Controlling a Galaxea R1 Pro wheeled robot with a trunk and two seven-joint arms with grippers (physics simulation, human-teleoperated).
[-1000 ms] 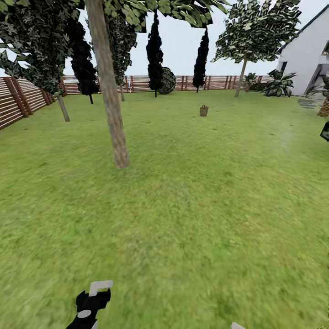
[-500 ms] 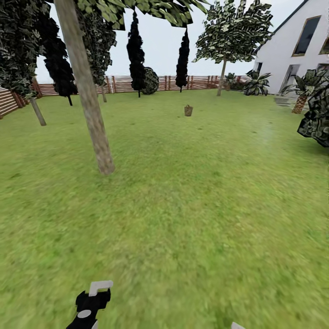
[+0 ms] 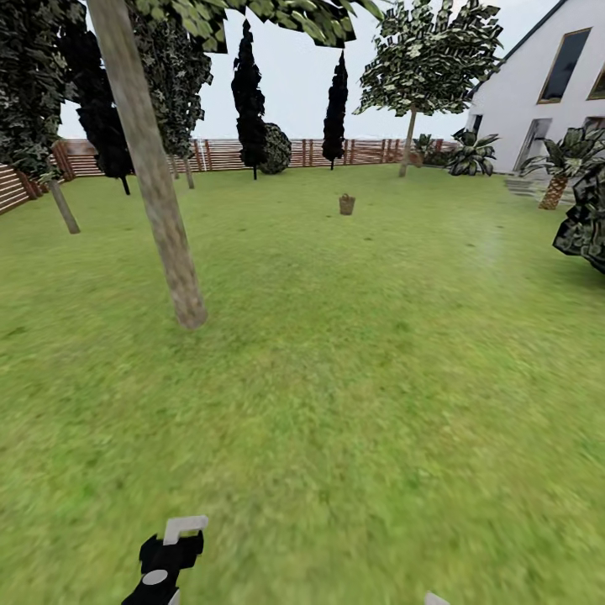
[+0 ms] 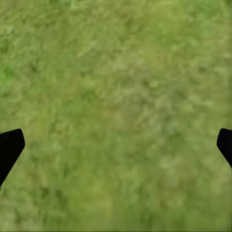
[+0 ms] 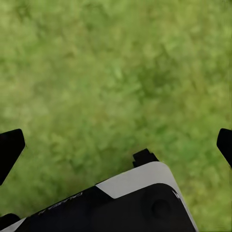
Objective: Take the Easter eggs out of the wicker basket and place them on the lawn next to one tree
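The lawn (image 3: 378, 403) is spreading wide and flat across the garden, and the wicker basket (image 3: 346, 204) is the landmark here: it is sitting upright in open grass, well apart from the robot and far ahead. Behind the basket the slatted wooden fence (image 3: 361, 151) is running along the lawn's far edge, with narrow dark cypress-like trees standing in front of it. To the right of the basket, well apart, the white house (image 3: 538, 92) is rising. To the left of the basket and nearer the robot, the tree (image 3: 155, 193) with a smooth grey-brown trunk is leaning slightly; another leafy tree (image 3: 412, 126) is standing behind the basket to its right.

The three Easter eggs are presumably lying inside the basket, but it is too small here to tell.

The left end effector (image 4: 116, 145) is hanging released over bare grass, its dark fingertips (image 4: 9, 147) spread wide apart and grasping nothing. The right end effector (image 5: 116, 145) is likewise released and empty above grass.

By judgement, the eggs will be handling as light, rigid, smooth and rounded, apt to slip or roll; taking hold across the widest middle looks safest. The open-woven basket probably shifts easily if nudged.
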